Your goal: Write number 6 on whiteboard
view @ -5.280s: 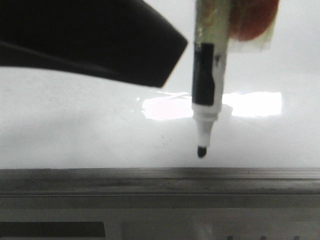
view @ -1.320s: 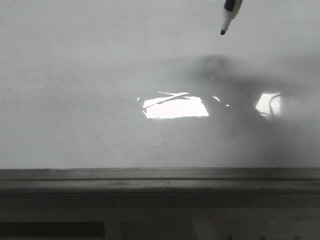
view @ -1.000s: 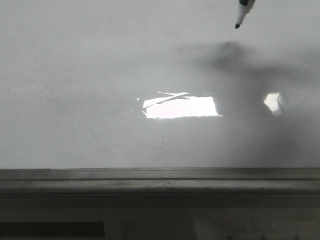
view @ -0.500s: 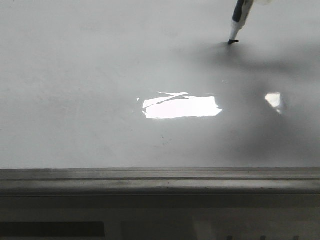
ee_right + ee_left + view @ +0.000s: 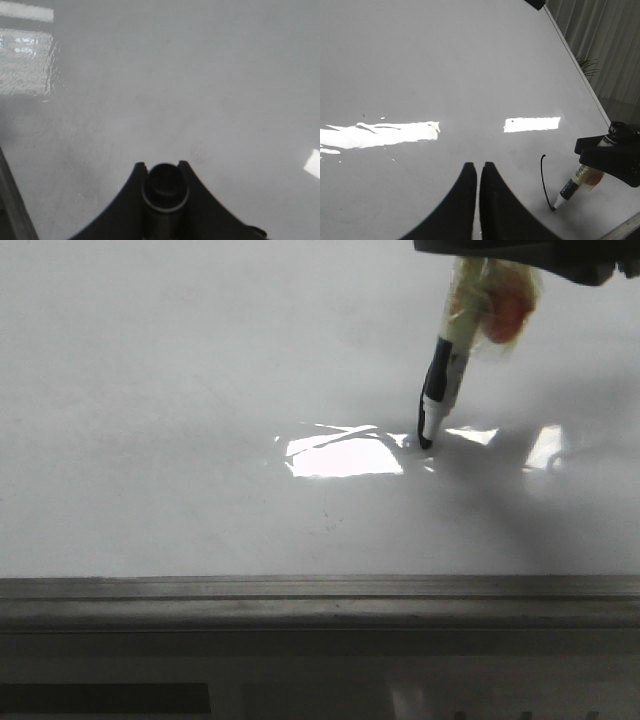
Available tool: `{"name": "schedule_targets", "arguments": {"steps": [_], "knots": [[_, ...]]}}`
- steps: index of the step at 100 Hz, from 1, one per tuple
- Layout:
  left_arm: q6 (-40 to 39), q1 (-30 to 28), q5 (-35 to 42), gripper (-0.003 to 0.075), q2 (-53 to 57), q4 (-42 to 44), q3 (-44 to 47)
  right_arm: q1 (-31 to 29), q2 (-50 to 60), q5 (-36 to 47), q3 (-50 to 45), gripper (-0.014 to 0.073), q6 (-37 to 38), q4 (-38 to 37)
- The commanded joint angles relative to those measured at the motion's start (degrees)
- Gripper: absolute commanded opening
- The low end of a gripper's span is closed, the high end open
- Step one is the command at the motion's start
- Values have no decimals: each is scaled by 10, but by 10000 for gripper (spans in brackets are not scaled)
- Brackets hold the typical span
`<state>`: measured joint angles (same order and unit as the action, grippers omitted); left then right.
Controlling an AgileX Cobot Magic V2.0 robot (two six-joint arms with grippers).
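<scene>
Whiteboard (image 5: 180, 390): glossy white-grey, flat, bright glare patches reflected; grey metal edge strip along near side, pleated curtain seen beyond far edge in left wrist view. Right hand (image 5: 163, 176) closed on a marker (image 5: 445, 380), white barrel w/ black band, wrapped in clear tape; tip touching board. Number 6 (image 5: 546, 182) only begun: thin black curved stroke ending at tip. Left hand (image 5: 478, 172) held above board, fingers nearly together, nothing gripped.

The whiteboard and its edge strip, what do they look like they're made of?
Whiteboard: smooth glossy coated surface, probably melamine or enamel; it mirrors bright glare. Edge strip: looks like brushed grey metal, likely aluminium, with a dull lengthwise sheen.
</scene>
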<state>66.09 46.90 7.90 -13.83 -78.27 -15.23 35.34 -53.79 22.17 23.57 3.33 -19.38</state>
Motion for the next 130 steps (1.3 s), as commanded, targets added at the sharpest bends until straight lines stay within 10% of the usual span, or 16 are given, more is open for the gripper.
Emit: {"name": "schedule_targets", "arguments": {"steps": [1,111,130], "knots": [[-1,0,-1,-20,-5,5,-16,0,21,-53,7,-64,-5,-1],[-1,0,-21,-20,-5,5,-17,9,-12,2,80,-64,-18,-12],[-1,0,-88,18,-27,5,-22,42,103,-136,112,-64,31,-11]]}}
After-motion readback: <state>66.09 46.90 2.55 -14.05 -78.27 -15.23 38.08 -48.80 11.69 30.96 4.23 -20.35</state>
